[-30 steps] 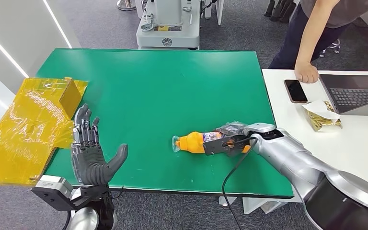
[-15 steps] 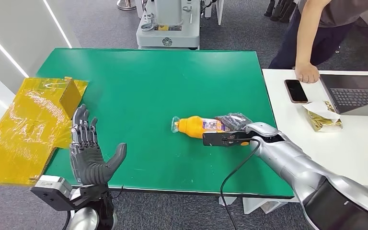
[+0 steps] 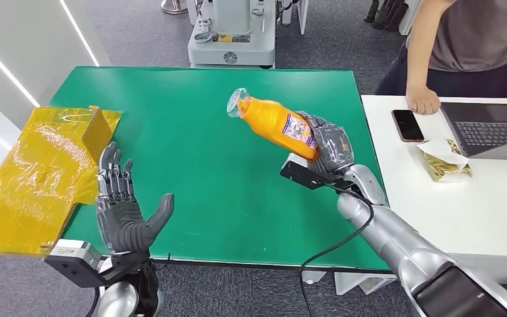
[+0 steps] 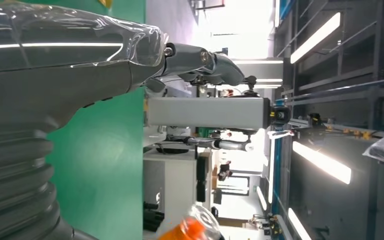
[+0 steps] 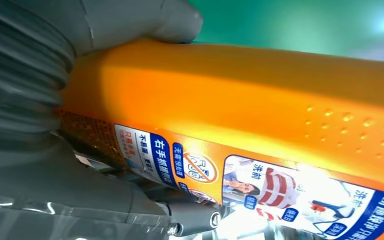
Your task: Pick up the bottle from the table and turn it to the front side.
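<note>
Progress: the pickup looked done; the bottle [image 3: 276,123] was off the green table [image 3: 191,125], and what remained, as I judged it, was turning it until its front faced forward.
Bottle: orange, with a clear cap; I held it tilted in the air over the right half of the table, cap end toward the far edge, its printed label [image 5: 280,187] facing my wrist camera.
My right hand [image 3: 327,146]: my fingers were wrapped tight round the lower end of the bottle, thumb [image 5: 180,22] pressed on the orange side.
My left hand [image 3: 124,210]: I held it palm up near the table's near left corner, fingers spread, nothing in it.
Containers: a yellow-wrapped box [image 3: 39,168] sat at the left edge of the table; I could not tell what was in it.
</note>
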`<state>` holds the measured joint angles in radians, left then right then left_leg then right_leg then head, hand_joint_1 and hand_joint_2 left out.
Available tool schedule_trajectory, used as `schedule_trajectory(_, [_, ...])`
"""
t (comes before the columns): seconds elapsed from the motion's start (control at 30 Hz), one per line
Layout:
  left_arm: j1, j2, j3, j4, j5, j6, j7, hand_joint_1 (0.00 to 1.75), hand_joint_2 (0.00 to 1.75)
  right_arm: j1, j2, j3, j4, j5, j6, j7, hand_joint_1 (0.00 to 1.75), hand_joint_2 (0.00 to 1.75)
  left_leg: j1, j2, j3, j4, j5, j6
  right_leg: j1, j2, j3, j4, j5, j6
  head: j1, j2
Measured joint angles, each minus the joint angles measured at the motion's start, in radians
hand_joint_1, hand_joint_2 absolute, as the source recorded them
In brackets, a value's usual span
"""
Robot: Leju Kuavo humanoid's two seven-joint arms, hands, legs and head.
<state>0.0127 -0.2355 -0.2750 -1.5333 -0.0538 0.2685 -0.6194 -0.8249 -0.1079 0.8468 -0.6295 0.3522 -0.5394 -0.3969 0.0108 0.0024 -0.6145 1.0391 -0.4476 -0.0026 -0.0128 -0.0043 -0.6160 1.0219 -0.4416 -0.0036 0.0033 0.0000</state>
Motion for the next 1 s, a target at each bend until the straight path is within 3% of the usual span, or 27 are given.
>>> schedule_trajectory(0.2, [-0.021,0.002,0.0,0.026,-0.002,0.003,-0.001,0.0,1.75,0.039,0.016,-0.066,-0.047,0.002,-0.036,-0.026,1.75,1.75,0.0,0.0,0.0,0.0,0.0,0.0,0.0,0.0,0.0,0.0,0.0,0.0,0.0,0.0])
schedule_trajectory(0.3, [-0.04,0.005,0.0,0.043,-0.001,0.0,0.001,0.0,1.75,0.057,0.032,-0.095,-0.067,0.01,-0.104,-0.091,1.75,1.75,0.0,0.0,0.0,0.0,0.0,0.0,0.0,0.0,0.0,0.0,0.0,0.0,0.0,0.0])
schedule_trajectory(0.43, [-0.105,0.016,0.001,0.092,0.01,-0.029,0.01,0.0,1.75,0.099,0.089,-0.177,-0.114,0.088,-0.144,-0.207,1.75,1.75,0.0,0.0,0.0,0.0,0.0,0.0,0.0,0.0,0.0,0.0,0.0,0.0,0.0,0.0])
schedule_trajectory(0.57, [-0.176,0.031,0.002,0.161,0.03,-0.084,0.029,0.0,1.75,0.133,0.159,-0.252,-0.147,0.117,-0.144,-0.264,1.75,1.75,0.0,0.0,0.0,-0.001,0.001,-0.001,0.0,0.0,0.0,0.001,0.0,-0.001,0.0,0.0])
schedule_trajectory(0.8, [-0.321,0.042,0.002,0.287,0.037,-0.15,0.085,0.0,1.75,0.142,0.267,-0.296,-0.158,0.158,-0.144,-0.283,1.75,1.75,0.0,0.001,0.0,-0.001,0.002,-0.002,0.0,0.001,-0.001,0.001,0.001,-0.001,0.0,0.0])
schedule_trajectory(1.0, [-0.386,0.043,0.001,0.351,0.052,-0.182,0.098,0.0,1.75,0.142,0.31,-0.298,-0.158,0.159,-0.141,-0.251,1.75,1.75,0.0,0.001,0.0,-0.001,0.002,-0.002,0.0,0.001,-0.001,0.001,0.001,-0.001,0.0,0.0])
